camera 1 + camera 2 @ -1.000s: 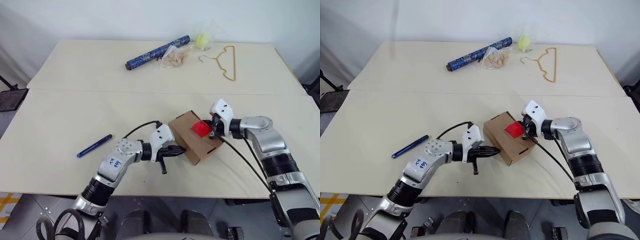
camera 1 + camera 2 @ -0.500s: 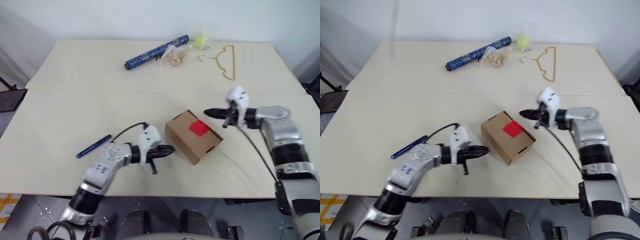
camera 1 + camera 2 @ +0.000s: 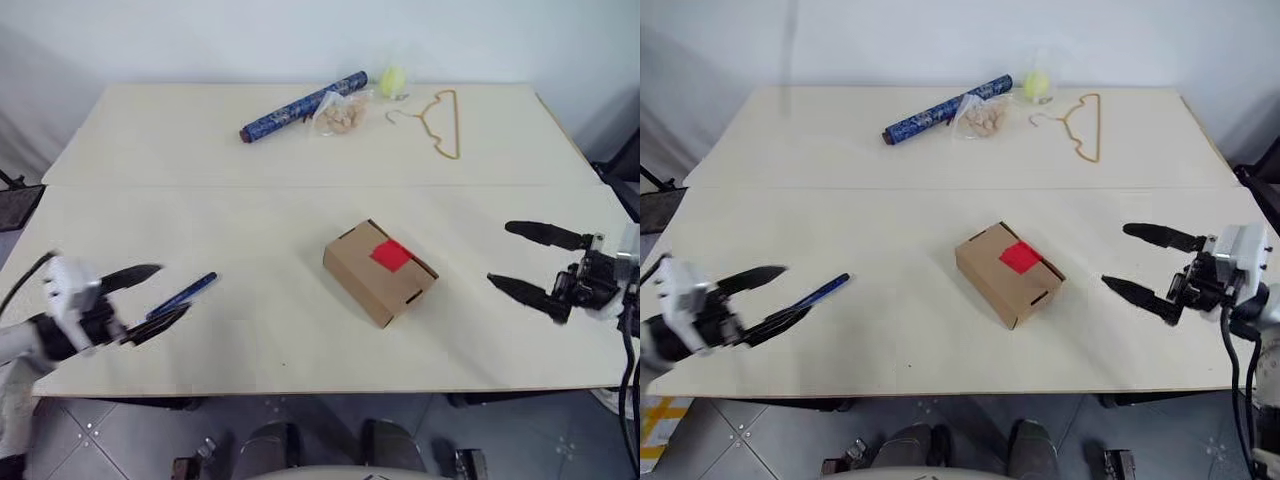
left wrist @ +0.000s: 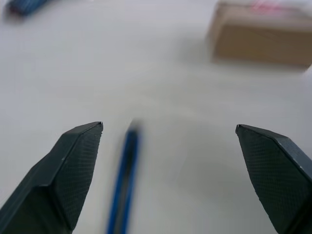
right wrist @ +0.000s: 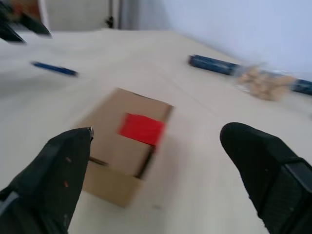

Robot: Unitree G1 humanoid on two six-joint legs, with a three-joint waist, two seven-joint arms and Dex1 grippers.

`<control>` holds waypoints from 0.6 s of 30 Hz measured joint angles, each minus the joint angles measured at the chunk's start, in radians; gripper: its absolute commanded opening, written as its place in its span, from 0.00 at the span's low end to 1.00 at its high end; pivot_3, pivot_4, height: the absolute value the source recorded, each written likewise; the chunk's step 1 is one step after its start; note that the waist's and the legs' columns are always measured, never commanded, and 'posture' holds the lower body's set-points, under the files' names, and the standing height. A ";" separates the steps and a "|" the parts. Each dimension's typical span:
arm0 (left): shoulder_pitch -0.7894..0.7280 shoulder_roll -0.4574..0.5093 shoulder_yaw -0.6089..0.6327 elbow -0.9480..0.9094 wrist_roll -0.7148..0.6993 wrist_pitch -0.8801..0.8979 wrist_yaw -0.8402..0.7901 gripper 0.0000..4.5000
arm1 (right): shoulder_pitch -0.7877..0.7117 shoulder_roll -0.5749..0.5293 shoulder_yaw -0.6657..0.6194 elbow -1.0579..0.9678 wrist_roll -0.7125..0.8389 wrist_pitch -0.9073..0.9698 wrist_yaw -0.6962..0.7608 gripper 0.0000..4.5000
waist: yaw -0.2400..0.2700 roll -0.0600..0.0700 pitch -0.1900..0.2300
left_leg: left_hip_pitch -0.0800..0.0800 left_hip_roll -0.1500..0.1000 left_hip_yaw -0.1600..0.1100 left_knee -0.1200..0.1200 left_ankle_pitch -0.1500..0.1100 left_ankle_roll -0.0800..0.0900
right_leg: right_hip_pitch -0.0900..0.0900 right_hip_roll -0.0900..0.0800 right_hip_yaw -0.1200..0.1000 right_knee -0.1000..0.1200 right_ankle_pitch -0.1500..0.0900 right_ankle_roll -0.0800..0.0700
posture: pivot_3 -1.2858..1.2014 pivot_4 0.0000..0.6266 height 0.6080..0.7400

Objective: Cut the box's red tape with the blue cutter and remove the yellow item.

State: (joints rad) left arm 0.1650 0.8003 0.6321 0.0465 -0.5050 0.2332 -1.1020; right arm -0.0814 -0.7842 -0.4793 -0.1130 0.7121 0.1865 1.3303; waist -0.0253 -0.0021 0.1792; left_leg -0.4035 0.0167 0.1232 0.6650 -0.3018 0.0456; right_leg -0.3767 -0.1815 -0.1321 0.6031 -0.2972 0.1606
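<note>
The box (image 3: pixel 380 272) is sitting closed mid-bench (image 3: pixel 250 220), red tape (image 3: pixel 391 256) facing up on its top. The cutter (image 3: pixel 183 296) is lying on the bench well to the box's left. The left tool (image 3: pixel 143 296) is hovering right at the cutter, fingers spread wide, gripping nothing. The right tool (image 3: pixel 527 260) is hanging right of the box, apart from it, fingers wide and empty. A roll (image 3: pixel 303 105), bag (image 3: pixel 338 116) and hanger (image 3: pixel 436 122) are lying along the far edge.

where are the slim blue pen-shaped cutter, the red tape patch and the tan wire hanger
slim blue pen-shaped cutter (image 3: pixel 182 296), left eye view, middle of its body
red tape patch (image 3: pixel 391 256), left eye view, patch centre
tan wire hanger (image 3: pixel 453 122), left eye view, its long side
</note>
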 measured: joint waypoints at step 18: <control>0.145 0.266 0.191 0.474 0.019 -0.213 -0.296 1.00 | 0.029 0.100 0.117 -0.158 0.043 -0.118 0.080 0.99 | 0.004 -0.005 0.001 | 0.000 0.000 0.000 0.000 -0.009 -0.005 | -0.002 -0.003 -0.001 -0.001 0.000 -0.001 | 0.52 0.24 1.00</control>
State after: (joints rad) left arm 0.3099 1.0660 0.8228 0.5202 -0.4856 0.0198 -1.3984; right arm -0.0524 -0.6844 -0.3620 -0.2710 0.7548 0.0684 1.4106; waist -0.0213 -0.0074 0.1806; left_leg -0.4035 0.0169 0.1235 0.6648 -0.3111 0.0402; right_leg -0.3787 -0.1842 -0.1332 0.6025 -0.2971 0.1601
